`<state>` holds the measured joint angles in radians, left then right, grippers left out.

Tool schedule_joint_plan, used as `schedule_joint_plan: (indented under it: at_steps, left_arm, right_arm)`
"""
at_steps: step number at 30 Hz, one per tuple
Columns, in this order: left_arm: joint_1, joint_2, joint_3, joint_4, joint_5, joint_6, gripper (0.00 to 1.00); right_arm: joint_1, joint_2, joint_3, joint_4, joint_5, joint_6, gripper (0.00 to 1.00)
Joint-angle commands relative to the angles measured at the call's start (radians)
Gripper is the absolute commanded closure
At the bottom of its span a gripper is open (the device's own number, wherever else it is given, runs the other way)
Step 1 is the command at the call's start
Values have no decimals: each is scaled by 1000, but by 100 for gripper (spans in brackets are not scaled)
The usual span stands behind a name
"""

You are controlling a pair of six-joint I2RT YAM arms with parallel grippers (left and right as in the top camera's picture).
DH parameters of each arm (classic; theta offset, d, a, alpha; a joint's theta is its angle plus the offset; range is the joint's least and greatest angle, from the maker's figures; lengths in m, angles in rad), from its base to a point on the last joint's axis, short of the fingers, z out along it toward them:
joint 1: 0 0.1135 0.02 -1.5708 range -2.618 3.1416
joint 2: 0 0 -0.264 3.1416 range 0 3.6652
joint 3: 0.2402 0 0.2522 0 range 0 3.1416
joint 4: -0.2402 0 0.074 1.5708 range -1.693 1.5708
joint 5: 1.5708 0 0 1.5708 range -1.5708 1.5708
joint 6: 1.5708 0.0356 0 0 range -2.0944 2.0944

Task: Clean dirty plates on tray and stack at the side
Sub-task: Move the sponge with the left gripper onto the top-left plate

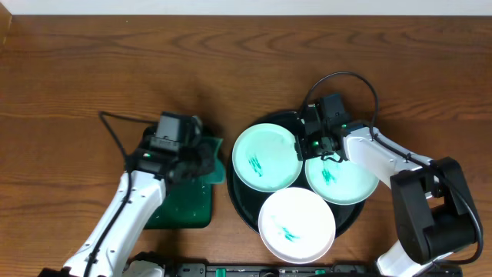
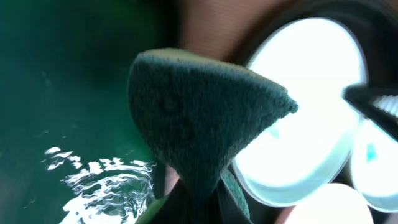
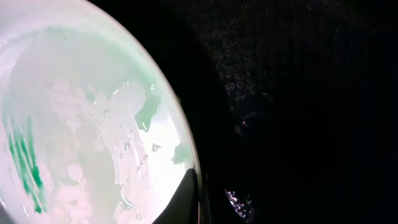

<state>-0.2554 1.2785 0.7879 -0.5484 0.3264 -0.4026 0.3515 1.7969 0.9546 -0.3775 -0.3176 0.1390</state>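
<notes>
Three small plates lie on the black tray (image 1: 244,204): a mint left plate (image 1: 265,158), a mint right plate (image 1: 346,181) and a white front plate (image 1: 296,223), each with teal scribbles. My right gripper (image 1: 314,148) is shut on the right rim of the left plate; its fingertips (image 3: 198,193) pinch the wet rim. My left gripper (image 1: 201,156) is shut on a dark green sponge (image 2: 199,118) and holds it above the right end of the green tray, just left of the black tray. The left plate (image 2: 311,93) shows beyond the sponge.
A small dark green rectangular tray (image 1: 188,204) lies left of the black tray; it holds water (image 2: 106,180). Bare black tray surface (image 3: 298,112) lies beside the gripped rim. Cables loop from both arms over the brown wooden table (image 1: 77,61).
</notes>
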Motion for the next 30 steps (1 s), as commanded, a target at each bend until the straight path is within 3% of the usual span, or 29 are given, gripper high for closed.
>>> schedule_joint_plan:
  at_steps: [1,8,13,17,27,30]
  left_arm:
    - [-68,-3,22,76,34,-44,93]
    - [-162,49,22,269,119,-198,93]
    - [-211,169,22,447,200,-357,93]
    - [-236,265,22,540,244,-419,93]
    - [-238,401,22,568,267,-493,93]
    - [-230,401,22,499,201,-481,93]
  right_arm:
    - [11,-19,13,-9,14,-21,99]
    - [11,-19,13,-20,14,-21,99]
    - [11,-19,13,-24,15,-21,99]
    - [11,-19,13,-26,15,-19,99]
    - [15,-19,13,-35,15,-11,99]
    - [14,-19,13,-35,18,-2,99]
